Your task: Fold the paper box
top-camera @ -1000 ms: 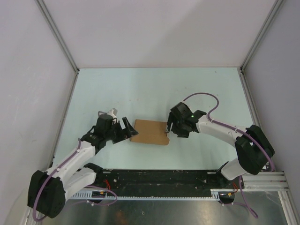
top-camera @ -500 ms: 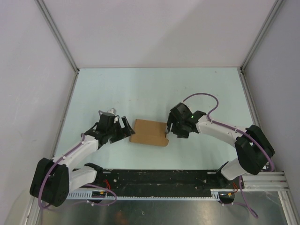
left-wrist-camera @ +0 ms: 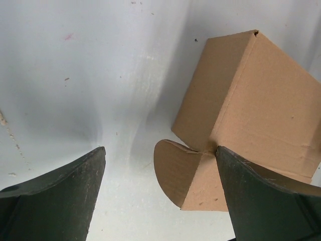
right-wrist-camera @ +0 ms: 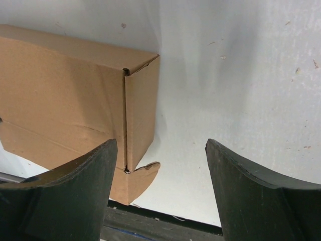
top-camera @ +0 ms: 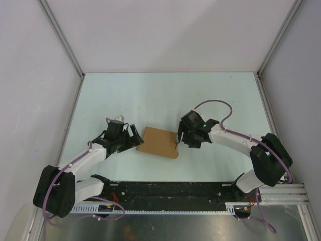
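Flanking the paper box (top-camera: 159,142), left pincer (top-camera: 134,138) and right pincer (top-camera: 180,136) both gaping, rounded end flaps (left-wrist-camera: 173,170) plain from wrist cameras.

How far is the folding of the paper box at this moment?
Not done yet: the paper box stands as a carton with upright walls. In hand: nothing; the left gripper and the right gripper are open at its two ends. Left: a rounded tab sticks out, not tucked in.

Paper box (left-wrist-camera: 256,95) with rounded flap (left-wrist-camera: 175,170) lies before the spread left end effector (left-wrist-camera: 159,153).
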Available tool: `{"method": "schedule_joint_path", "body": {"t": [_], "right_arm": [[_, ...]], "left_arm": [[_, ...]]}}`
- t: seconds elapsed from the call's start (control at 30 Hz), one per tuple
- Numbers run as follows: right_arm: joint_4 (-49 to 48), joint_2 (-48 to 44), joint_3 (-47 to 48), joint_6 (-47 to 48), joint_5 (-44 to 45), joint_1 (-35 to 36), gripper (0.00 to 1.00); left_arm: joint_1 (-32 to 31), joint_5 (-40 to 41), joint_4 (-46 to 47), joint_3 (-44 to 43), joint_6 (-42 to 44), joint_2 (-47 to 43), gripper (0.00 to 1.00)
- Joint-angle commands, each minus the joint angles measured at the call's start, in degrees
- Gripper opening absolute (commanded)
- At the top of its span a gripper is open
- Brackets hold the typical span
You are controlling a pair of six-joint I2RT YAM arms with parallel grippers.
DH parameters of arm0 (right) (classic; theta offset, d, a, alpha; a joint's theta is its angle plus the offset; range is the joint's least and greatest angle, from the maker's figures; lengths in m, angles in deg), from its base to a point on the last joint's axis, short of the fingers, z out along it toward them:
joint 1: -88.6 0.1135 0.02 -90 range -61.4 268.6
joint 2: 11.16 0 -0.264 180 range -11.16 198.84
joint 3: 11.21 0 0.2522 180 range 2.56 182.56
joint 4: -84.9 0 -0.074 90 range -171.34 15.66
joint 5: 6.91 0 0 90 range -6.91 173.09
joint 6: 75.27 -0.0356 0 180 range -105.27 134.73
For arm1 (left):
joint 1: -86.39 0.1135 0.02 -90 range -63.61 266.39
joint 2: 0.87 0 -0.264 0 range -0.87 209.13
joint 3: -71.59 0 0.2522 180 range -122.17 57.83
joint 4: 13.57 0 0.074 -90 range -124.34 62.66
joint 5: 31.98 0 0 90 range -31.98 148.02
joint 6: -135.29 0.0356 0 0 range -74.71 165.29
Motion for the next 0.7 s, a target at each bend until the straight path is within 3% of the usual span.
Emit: {"method": "schedule_joint_path", "body": {"t": [0.0, 0.37, 0.67], "right_arm": [[-0.78, 1.08, 0.08, 0.64, 0.86, 0.48, 0.77], [0.19, 0.56, 0.08, 0.82, 1.47, 0.57, 0.77], [-0.08, -2.70, 0.08, 0.73, -0.02, 0.48, 0.77]], "left_arm": [[0.28, 2.55, 0.13, -1.08, 1.78, 1.08, 0.95], [0.28, 2.55, 0.13, -0.64, 1.96, 0.64, 0.95], [0.28, 2.29, -0.48, -3.01, 1.43, -6.66, 0.96]]}}
